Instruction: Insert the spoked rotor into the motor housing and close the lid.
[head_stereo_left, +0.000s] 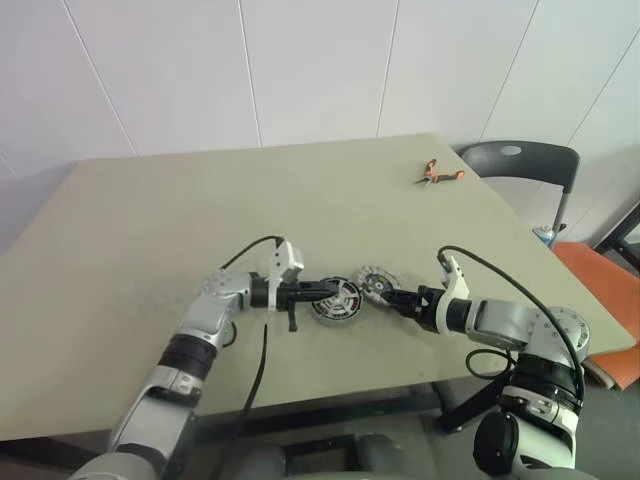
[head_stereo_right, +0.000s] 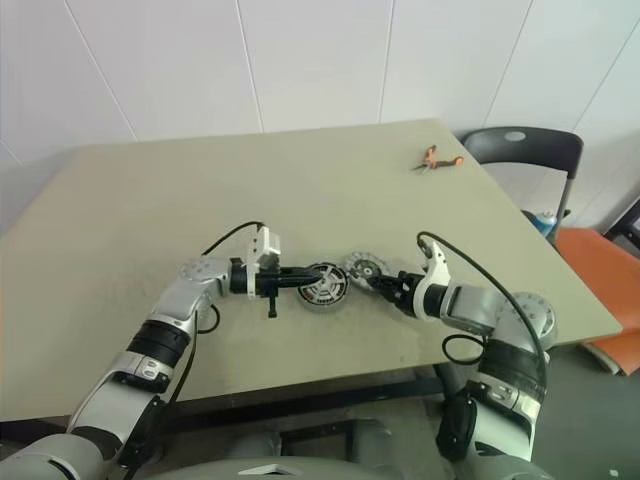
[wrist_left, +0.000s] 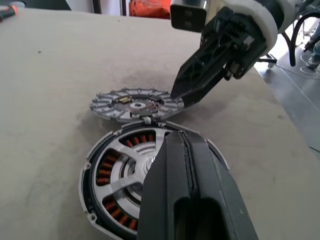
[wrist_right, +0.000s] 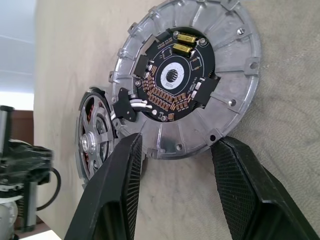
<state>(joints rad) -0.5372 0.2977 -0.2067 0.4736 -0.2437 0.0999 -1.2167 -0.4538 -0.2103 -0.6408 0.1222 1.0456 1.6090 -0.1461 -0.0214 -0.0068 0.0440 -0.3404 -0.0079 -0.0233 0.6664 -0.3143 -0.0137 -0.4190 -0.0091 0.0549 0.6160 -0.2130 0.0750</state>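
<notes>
The motor housing lies flat on the table, copper windings showing around its ring. The spoked rotor sits inside it, its silvery spokes and hub facing up. My left gripper is shut, its joined fingers reaching across the top of the rotor. Just beside the housing lies the lid, a grey ridged disc with a circuit board on its upturned face, joined to the housing by short wires. My right gripper is open, its fingertips either side of the lid's near edge.
Orange-handled pliers lie near the table's far right corner. A dark chair and an orange seat stand past the right edge. The table's front edge runs close below both arms.
</notes>
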